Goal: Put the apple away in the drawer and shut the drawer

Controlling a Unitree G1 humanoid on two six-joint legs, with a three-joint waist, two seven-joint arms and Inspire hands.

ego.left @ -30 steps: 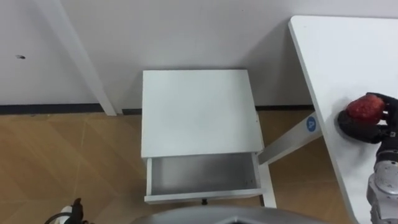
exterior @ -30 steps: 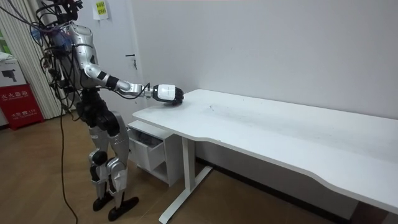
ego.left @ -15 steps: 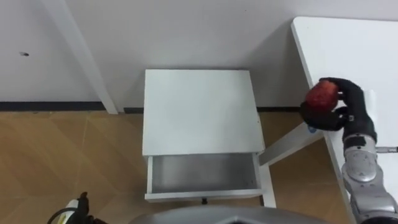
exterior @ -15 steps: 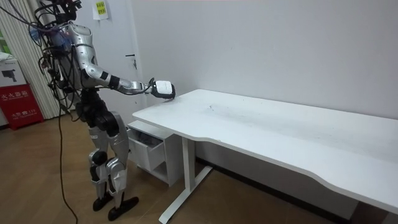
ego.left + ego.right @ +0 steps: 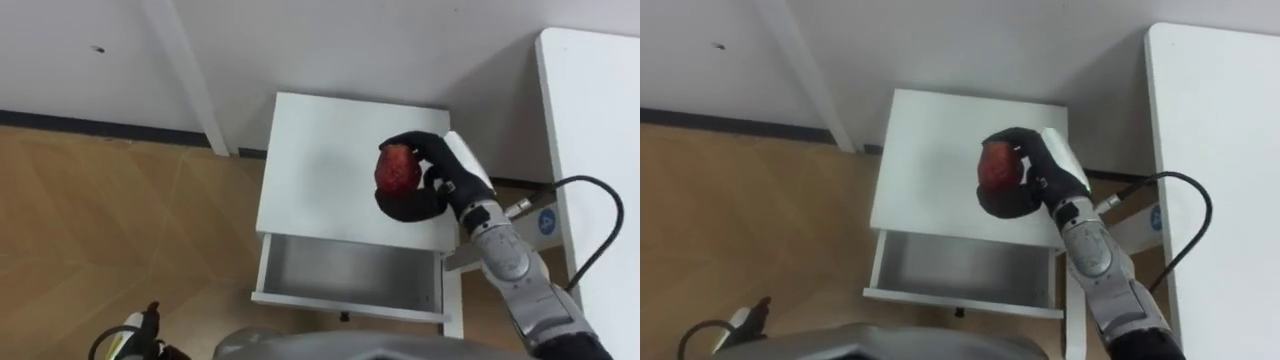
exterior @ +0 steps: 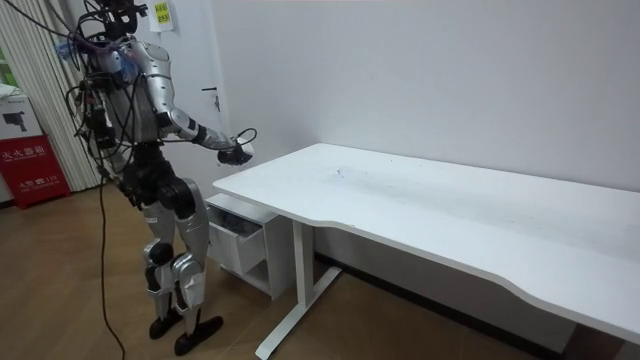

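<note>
Round red apple (image 5: pixel 397 167) gripped in curled black right hand (image 5: pixel 428 198), above smooth square white cabinet top (image 5: pixel 315 170), shallow boxy drawer (image 5: pixel 345 301) open at 6 o'clock, flat white desk (image 5: pixel 595 110) at 3 o'clock, left hand (image 5: pixel 125 342) at 7 o'clock, state unclear

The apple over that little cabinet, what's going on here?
The robot stands beside the white table, over a small white cabinet whose drawer is pulled open and holds nothing. Its right hand is curled round a red apple, held above the cabinet top just behind the drawer, so the apple is not yet in. Its left hand hangs low at the eye view's lower left.
</note>
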